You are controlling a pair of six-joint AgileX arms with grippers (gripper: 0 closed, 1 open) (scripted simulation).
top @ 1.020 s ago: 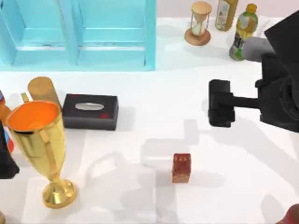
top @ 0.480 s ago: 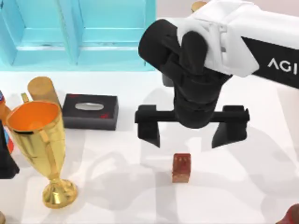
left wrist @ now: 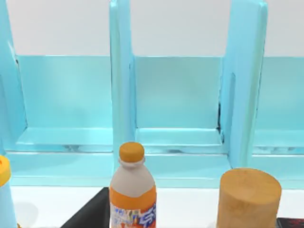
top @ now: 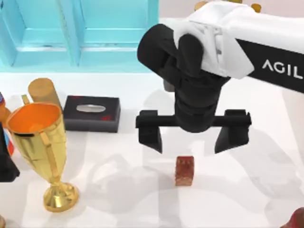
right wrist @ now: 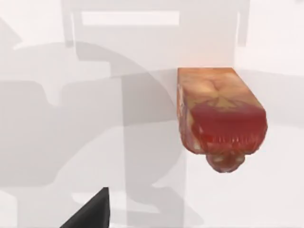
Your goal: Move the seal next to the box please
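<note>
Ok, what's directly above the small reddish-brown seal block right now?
The right arm's open black end effector hovers over the small reddish-brown seal block, fingers spread wide and not touching it. The arm covers the white table behind it.

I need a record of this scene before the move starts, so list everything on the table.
seal: 1, reddish-brown, centre front of table, standing free.
box: 1, black, left of centre.
trophy cup: 1, gold with orange inside, front left.
wooden cylinder: 1, tan, behind the trophy cup.
shelf unit: 1, light blue, back left.
bottle: 1, orange cap, in front of the shelf unit.
table: 1, white.
right end effector: 1, black, open, above and just behind the seal.
</note>
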